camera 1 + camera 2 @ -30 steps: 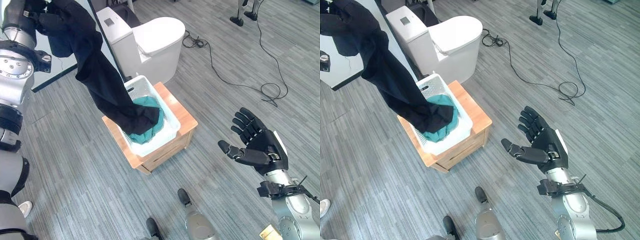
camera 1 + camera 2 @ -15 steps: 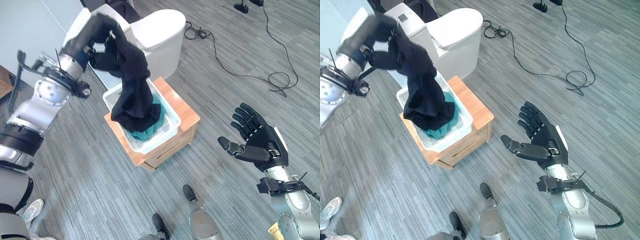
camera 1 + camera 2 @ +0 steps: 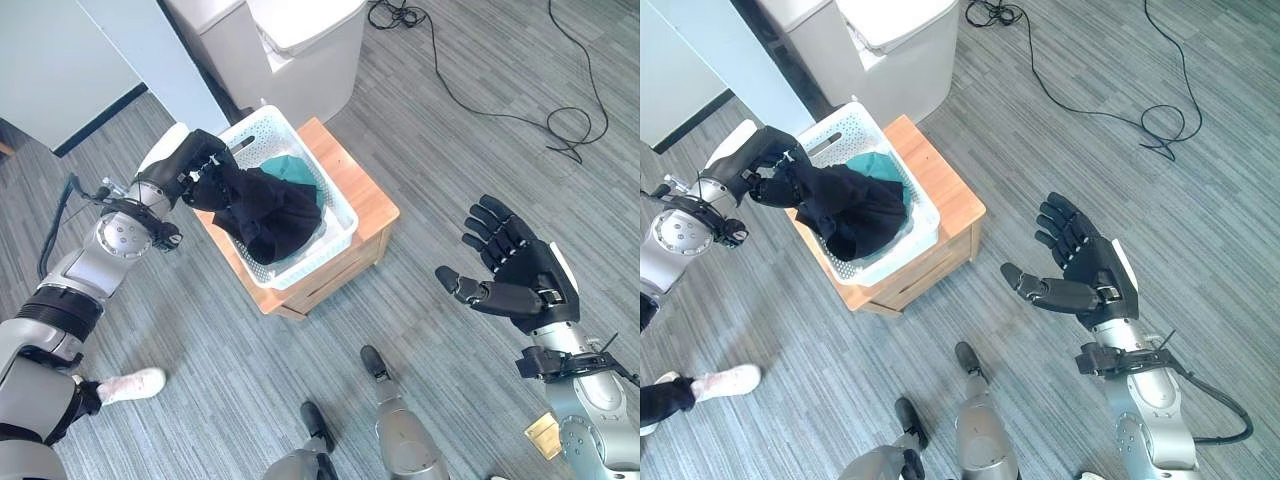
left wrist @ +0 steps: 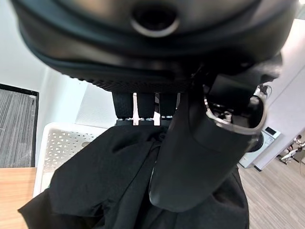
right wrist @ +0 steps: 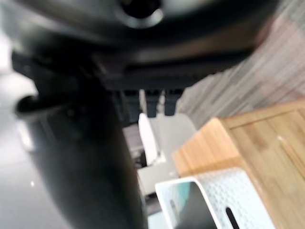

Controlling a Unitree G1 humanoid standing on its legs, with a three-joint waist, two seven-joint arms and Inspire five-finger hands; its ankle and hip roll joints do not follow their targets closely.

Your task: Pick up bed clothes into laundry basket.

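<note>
The left robot hand (image 3: 190, 165) is curled round one end of the black garment (image 3: 262, 208) at the left rim of the white laundry basket (image 3: 340, 222). The garment lies heaped inside the basket over a teal cloth (image 3: 295, 170) (only a corner of it shows). The basket sits on a small wooden surface (image 3: 375, 210), the top of a small cabinet. The right robot hand (image 3: 515, 280) hovers over the floor to the right, fingers spread, holding nothing.
</note>
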